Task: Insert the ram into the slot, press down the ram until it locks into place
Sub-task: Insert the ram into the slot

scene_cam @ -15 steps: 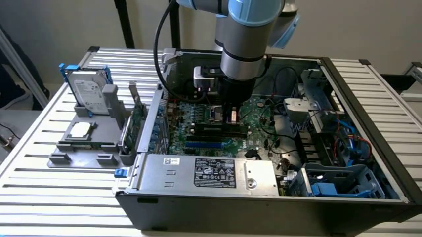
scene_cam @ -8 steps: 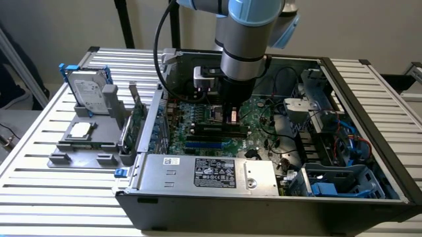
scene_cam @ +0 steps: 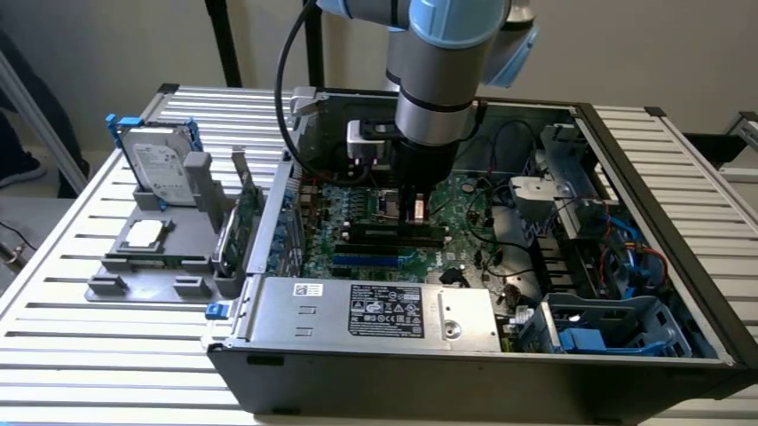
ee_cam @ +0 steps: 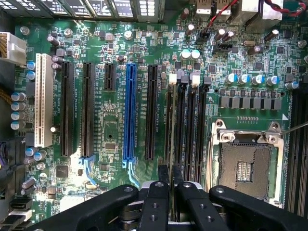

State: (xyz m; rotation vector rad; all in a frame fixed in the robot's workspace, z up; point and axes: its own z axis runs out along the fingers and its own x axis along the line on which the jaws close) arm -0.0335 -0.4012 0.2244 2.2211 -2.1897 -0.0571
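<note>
Slatted metal table [scene_cam: 71,266] carries an open case [scene_cam: 474,373], its motherboard [ee_cam: 110,120] facing up. From the exterior view's top, the arm [scene_cam: 438,80] drops straight down into the case, wrist vertical, with the gripper [scene_cam: 414,209] low over the board's middle. On the wrist view, the gripper [ee_cam: 169,169] has its fingers [ee_cam: 162,174] drawn close together, pinching the ram [ee_cam: 171,125], seen edge-on as a thin line. The ram stands along the slot [ee_cam: 174,96], the one of the four memory slots farthest from the CPU socket [ee_cam: 245,168]. How deep it sits cannot be told.
</note>
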